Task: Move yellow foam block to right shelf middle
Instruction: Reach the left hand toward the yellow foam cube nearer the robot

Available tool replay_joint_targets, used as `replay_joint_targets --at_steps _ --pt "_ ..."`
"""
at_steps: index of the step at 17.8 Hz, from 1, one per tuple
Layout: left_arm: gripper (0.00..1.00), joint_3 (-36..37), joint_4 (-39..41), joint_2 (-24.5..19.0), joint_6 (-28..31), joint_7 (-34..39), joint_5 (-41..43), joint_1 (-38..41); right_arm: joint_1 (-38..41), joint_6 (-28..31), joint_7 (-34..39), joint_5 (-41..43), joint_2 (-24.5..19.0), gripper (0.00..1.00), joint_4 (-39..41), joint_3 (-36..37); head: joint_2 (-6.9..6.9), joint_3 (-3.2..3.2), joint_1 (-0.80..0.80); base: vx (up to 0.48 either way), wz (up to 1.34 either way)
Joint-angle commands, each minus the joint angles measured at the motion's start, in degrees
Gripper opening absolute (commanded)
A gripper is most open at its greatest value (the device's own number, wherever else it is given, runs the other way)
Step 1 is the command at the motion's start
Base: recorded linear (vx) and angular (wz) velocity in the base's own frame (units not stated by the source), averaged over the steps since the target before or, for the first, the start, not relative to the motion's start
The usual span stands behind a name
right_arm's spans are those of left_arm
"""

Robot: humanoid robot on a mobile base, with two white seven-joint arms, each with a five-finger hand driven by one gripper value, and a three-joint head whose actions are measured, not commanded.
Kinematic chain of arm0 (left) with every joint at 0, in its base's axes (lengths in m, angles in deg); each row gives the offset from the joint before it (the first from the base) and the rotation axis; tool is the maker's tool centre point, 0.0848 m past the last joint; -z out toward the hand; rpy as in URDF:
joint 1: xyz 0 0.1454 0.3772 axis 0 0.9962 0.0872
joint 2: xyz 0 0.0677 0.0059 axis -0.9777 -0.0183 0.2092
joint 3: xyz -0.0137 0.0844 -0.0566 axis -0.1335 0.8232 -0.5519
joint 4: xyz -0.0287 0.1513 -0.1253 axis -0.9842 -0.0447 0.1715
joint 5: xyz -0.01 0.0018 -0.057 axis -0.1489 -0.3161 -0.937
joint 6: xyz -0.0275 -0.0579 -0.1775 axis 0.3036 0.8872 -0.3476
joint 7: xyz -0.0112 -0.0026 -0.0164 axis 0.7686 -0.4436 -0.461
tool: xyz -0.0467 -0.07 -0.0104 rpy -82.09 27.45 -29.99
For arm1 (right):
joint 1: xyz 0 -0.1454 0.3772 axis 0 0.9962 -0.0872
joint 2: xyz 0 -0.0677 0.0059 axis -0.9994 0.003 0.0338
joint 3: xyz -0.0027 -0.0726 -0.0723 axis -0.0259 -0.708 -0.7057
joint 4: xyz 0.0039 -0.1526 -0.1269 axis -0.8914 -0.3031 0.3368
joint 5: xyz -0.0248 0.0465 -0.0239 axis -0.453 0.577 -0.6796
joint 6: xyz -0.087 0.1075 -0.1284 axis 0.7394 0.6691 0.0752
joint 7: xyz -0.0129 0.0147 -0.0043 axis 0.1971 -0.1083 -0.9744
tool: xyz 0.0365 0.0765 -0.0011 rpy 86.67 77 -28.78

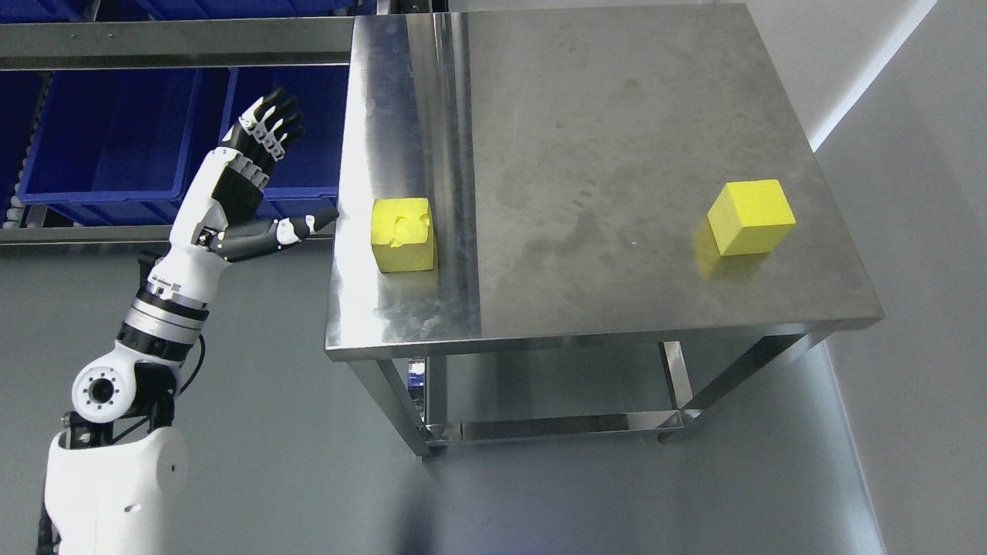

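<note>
While the left robot hand (258, 166) is hovering off the left edge of the desk (617, 116), its fingers (274, 116) are spreading wide and pointing toward the far side, gripping nothing. Its thumb (297, 227) is sticking out to the right, its tip reaching almost to the desk's left edge, near a yellow block (402, 235). That block is sitting on the desk's left strip, close to the near edge, with dents showing in its top face. A second yellow block (751, 216) is resting well apart from the first, toward the desk's right side, with smooth faces. Both are standing clear of the hand. The white arm (166, 289) is rising from the lower left over grey floor (270, 432). Blue bins (100, 139) are lining a rack to the far left, behind the hand. The desk's steel top is shining along its left strip, and a lower rail (540, 425) is showing beneath it between the legs.
</note>
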Motion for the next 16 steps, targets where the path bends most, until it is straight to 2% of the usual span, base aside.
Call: replay_joint_targets --at_steps 1,6,9,16 --pt "0.99 9.2 -2.7 -11.9 0.2 -1.7 2.6 -3.7 0.1 0.0 0.0 -0.2 1.0 1.00 1.0 0.0 0.00 0.00 0.00 0.000 0.00" --pt "0.99 18.5 -8.7 -11.3 0.4 -3.7 7.4 -8.2 0.1 0.0 0.0 -0.2 1.0 1.00 1.0 0.0 0.00 0.00 0.00 0.000 0.00" --pt "0.99 21.5 -12.4 -9.1 0.4 -3.7 10.1 -8.9 0.1 0.0 0.0 -0.2 1.0 1.00 1.0 0.0 0.00 0.00 0.00 0.000 0.00" --pt "0.99 23.0 -18.0 -5.6 0.4 -3.8 15.0 -9.6 0.1 0.0 0.0 -0.2 1.0 1.00 1.0 0.0 0.00 0.00 0.00 0.000 0.00"
